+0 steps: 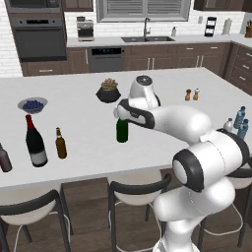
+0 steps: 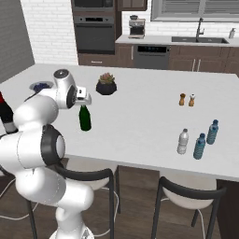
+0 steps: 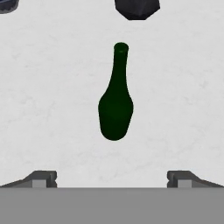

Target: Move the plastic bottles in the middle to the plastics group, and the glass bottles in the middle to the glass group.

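**Bottle count on the island, gripper hovering over the green one**

Quick tally from the left base view: six bottles plus one half-seen at the left edge. Two tall wine bottles: the green bottle (image 1: 122, 131) in the centre of the frame and the black bottle (image 1: 35, 142) with red foil at left. Just right of the black one is the amber bottle (image 1: 60, 143), and the brown bottle (image 1: 5, 158) is cut off by the left edge. Far right: two blue bottles (image 1: 240, 117) and one clear bottle (image 1: 229, 124) just beside them, partly hidden by the arm.

The right base view shows that trio better, lower right: clear bottle, then the two blue ones in a loose row.

Containers: one bowl (image 1: 33, 104) at upper left holding blue berries, and one dark pot (image 1: 108, 94) with a plant, above the green bottle. Also two small shakers (image 1: 192, 94) at right.

The gripper (image 3: 112, 177) sits above the green bottle, fingers spread wide apart, nothing between them. The bottle stands on the counter (image 1: 78, 88), untouched.
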